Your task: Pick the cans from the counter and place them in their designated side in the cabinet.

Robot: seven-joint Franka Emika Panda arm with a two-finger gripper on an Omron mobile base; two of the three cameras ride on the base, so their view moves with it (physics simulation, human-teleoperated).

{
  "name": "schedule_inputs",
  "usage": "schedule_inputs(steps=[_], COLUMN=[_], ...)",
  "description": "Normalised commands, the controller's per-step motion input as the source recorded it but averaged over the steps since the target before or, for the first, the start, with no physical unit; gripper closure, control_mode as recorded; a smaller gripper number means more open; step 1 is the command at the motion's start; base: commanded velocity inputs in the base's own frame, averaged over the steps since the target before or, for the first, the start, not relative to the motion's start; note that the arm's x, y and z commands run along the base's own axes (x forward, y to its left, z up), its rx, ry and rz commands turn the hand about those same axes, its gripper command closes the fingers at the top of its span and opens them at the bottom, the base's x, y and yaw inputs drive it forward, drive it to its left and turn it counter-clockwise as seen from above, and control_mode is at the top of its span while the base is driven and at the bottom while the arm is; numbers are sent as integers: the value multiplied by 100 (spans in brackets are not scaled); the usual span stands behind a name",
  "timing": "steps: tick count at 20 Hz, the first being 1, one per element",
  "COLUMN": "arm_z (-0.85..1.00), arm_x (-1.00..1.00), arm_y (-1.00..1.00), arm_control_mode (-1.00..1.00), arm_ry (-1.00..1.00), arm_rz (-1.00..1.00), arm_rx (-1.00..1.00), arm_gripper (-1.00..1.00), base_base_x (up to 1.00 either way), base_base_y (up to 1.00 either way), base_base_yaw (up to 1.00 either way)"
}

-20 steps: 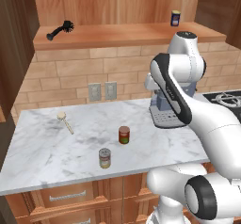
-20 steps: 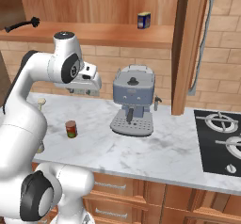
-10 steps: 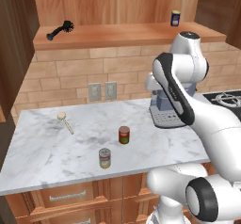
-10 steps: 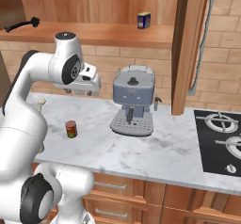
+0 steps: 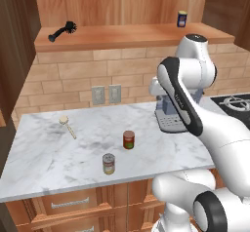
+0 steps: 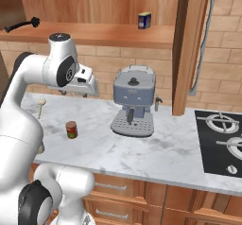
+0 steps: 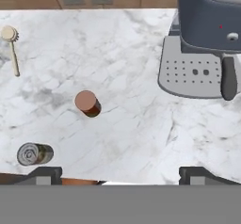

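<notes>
Two cans [image 5: 128, 140] on marble counter [image 5: 58, 158]

In the hand view the coffee machine [image 7: 207, 35] is cut off by the top and right edges; the silver can [image 7: 34, 154] shows mainly its lid, its label too foreshortened to read. In the left base view the arm hides most of the coffee machine [image 5: 168, 120]; the label of the blue can [image 5: 182, 19] on the cabinet shelf [image 5: 132, 33] is too small to read.

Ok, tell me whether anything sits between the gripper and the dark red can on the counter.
Nothing visible does. In the hand view the open gripper looks down on the dark red can with bare marble counter between; the espresso machine stands off to one side.
</notes>
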Motion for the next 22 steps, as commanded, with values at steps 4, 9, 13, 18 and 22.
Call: schedule_inputs(steps=[4, 9, 13, 18, 22], arm_z=[0, 0, 0, 0, -2], arm_x=[-18, -16, -20, -15, -12], arm_y=[16, 16, 21, 19, 19], arm_control_mode=[-100, -100, -100, -100, -100], arm_ry=[-3, -3, -1, 0, 0], arm_rz=[1, 6, 11, 12, 5], arm_rx=[0, 0, 0, 0, 0], arm_gripper=[-100, -100, -100, -100, -100], base_base_x=[0, 0, 0, 0, 0], base_base_y=[0, 0, 0, 0, 0], base_base_yaw=[0, 0, 0, 0, 0])
